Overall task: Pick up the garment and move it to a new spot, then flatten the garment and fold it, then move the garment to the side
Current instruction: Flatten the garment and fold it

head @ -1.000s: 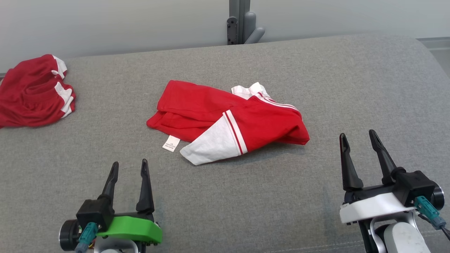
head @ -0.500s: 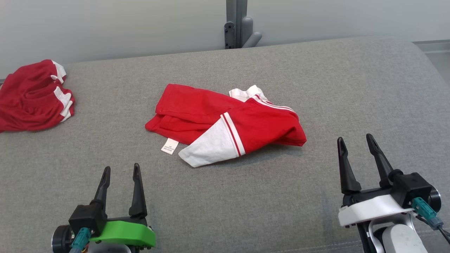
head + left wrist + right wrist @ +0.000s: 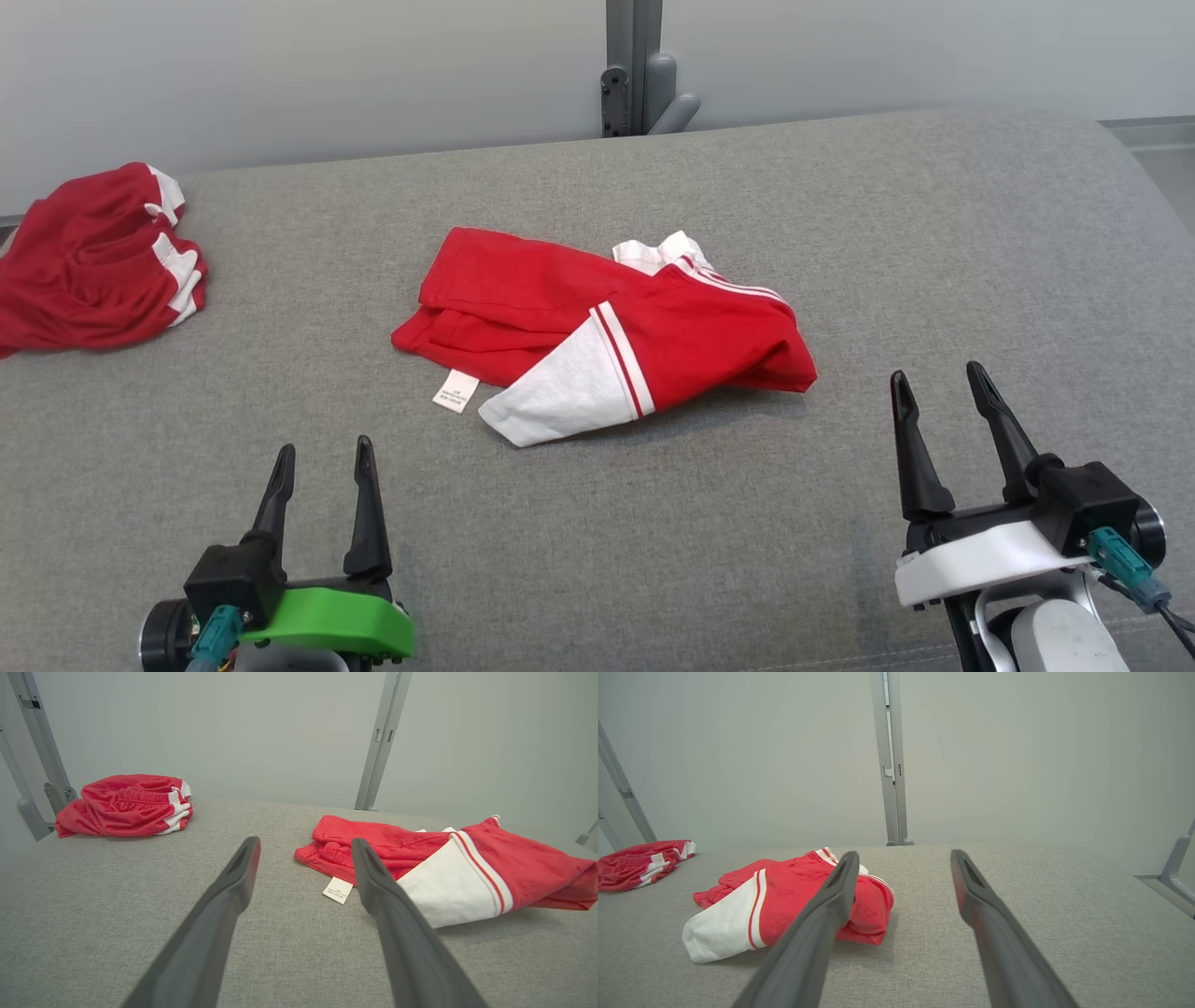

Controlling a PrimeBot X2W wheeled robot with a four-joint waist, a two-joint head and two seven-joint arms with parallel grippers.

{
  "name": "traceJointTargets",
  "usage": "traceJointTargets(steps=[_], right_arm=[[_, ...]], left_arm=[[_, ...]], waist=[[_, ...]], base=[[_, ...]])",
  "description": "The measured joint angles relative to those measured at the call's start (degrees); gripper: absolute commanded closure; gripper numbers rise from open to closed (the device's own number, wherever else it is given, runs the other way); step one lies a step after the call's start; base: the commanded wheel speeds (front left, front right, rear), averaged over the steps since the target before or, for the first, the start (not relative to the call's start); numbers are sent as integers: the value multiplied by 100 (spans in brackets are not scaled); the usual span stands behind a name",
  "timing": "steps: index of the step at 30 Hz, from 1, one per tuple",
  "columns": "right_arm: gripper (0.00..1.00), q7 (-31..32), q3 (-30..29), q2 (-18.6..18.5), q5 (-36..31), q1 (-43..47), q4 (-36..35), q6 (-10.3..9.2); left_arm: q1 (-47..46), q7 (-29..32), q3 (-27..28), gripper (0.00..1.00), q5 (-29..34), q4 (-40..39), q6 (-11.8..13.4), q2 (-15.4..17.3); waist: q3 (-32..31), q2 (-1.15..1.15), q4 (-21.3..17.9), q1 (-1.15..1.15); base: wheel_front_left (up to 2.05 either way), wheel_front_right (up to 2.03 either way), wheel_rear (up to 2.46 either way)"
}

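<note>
While the red-and-white garment [image 3: 607, 336] sits plainly in the middle of the head view, you can't really tell what it is, because it's bunched and folded over itself. A white panel with red stripes lies on top at the lower left of the heap, a white bit pokes out at the top, and whatever is underneath is hidden. Its little white label [image 3: 456, 390] lies flat on the grey fabric desk [image 3: 653, 541] at the heap's lower left edge, print too small to read. A second red-and-white pile [image 3: 93, 261] sits at the upper left of the frame, well apart from the first one, and the left edge cuts a bit of it off.

Heads up on the wrist views: in the right one, your own finger on the left crosses in front of the garment's right end. In the left one, the finger on the right covers the white panel's near edge.

Your left hand [image 3: 323, 446], lower left with the green body, has its fingers spread wide with nothing between them. Your right hand [image 3: 935, 371], lower right with the white body, is spread just the same and empty, sitting clear of the garment. The fingertips of both hands float above the desk.
</note>
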Motion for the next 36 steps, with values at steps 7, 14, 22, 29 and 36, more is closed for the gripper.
traceJointTargets(steps=[7,14,22,29,36], right_arm=[[0,0,11,0,0,1,5,0],[0,0,129,-1,-80,-71,119,0],[0,1,388,-1,-335,-602,513,0],[0,123,859,-1,-423,-1410,1515,0],[0,590,1316,1,-457,-2299,2518,1]], left_arm=[[0,0,-45,0,-14,-10,43,-2],[-6,0,-112,0,-33,-15,57,-3],[-30,0,-238,0,-58,-41,82,-5],[-132,1,-391,0,-113,-58,102,-7],[-304,0,-669,0,-254,-78,129,-8]], waist=[[4,0,15,0],[33,0,53,0],[123,0,181,0],[276,0,435,0],[459,0,811,0]], base=[[0,0,0],[0,0,0],[0,0,0],[0,0,0],[0,0,0]])
